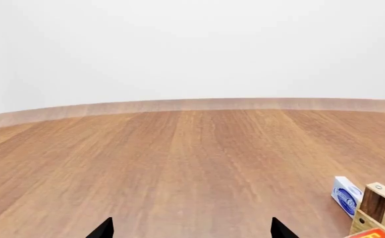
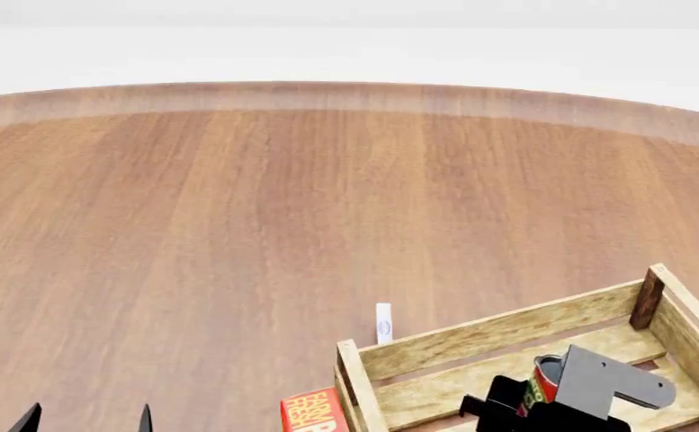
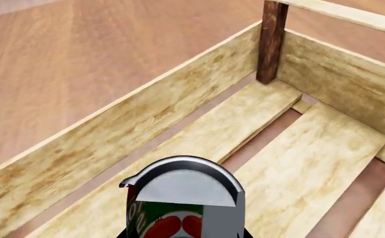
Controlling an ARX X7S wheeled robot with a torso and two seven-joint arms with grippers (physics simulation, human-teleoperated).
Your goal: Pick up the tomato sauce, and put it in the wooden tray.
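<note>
The wooden tray [image 2: 493, 337] is seen at the near right of the big brown table [image 2: 265, 207], slats bare apart from what's hanging over them. The tomato sauce [image 2: 546, 382] is held above the tray's floor, clamped in the right gripper [image 2: 529, 400], long axis tipped off upright. The can's rim and red-green label are only shown up close by the right wrist view. The left gripper [image 2: 85, 419] is parked near left, fingertips apart. A red box [image 2: 313, 409] sits just left of the tray, a small blue-white box [image 1: 346, 194] beyond it.
</note>
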